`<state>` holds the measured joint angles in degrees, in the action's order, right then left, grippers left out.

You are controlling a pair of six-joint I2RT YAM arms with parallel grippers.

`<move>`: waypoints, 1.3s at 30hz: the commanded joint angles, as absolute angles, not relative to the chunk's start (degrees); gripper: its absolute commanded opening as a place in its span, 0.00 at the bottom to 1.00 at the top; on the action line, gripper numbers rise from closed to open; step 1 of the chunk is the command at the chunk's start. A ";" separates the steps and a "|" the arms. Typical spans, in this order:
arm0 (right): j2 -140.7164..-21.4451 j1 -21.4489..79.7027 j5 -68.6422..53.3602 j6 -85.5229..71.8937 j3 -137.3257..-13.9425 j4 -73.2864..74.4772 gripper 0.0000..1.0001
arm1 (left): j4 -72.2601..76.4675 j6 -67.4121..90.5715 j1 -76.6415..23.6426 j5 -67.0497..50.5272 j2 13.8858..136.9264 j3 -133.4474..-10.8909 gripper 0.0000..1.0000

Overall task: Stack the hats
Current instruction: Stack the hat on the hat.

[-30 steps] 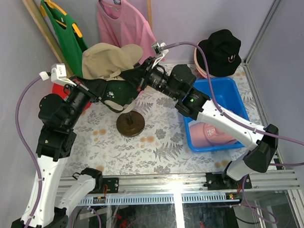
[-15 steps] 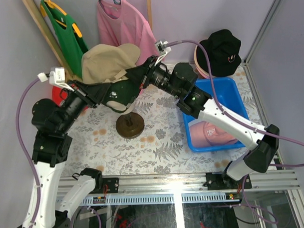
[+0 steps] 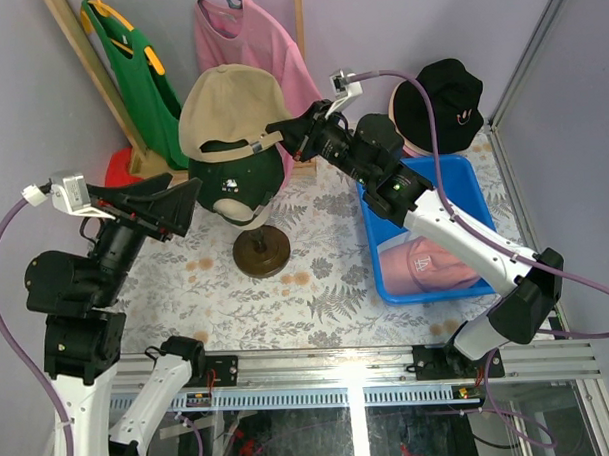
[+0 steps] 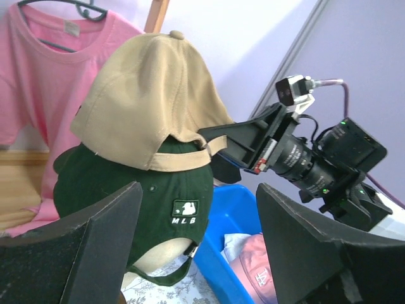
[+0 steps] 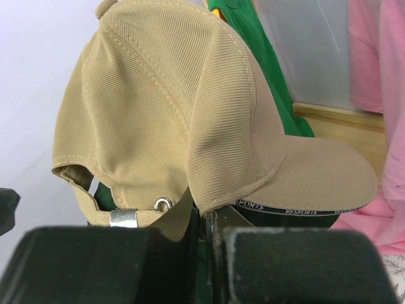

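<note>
Tan cap [image 3: 225, 101] over green cap [image 3: 238, 180]; right jaws pinch its back strap, probably seating it; left jaws spread, clear.

We see the tan baseball cap [image 5: 177, 107] as matt, finely ribbed cloth with raised stitched seams, and its back strap carries a shiny metal buckle [image 5: 123, 218]. The dark green baseball cap [image 4: 161, 196] is smoother matt cloth with a white embroidered logo. We read the blue bin [image 3: 463, 187] as smooth, faintly glossy plastic, the round stand base [image 3: 261, 250] as what looks like dark, dull wood, and the table cover [image 3: 317, 288] as matt printed cloth.
</note>
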<state>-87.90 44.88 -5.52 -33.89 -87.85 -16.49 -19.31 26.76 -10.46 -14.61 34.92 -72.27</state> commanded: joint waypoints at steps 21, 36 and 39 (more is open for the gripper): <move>-81.54 47.53 -11.25 -33.16 -85.32 -20.63 0.00 | 2.03 39.29 -10.19 0.03 40.36 -60.99 0.72; -80.06 48.29 -13.56 -34.22 -80.97 -20.23 0.05 | 6.17 38.76 -10.18 0.19 40.03 -55.90 0.56; -80.23 48.33 -14.39 -34.12 -81.35 -19.55 0.07 | 6.82 38.89 -10.20 -0.03 40.62 -55.53 0.51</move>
<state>-82.39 47.57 -11.66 -34.17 -80.93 -17.58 1.69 39.03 -10.46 -0.99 40.07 -56.27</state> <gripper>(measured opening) 0.060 0.537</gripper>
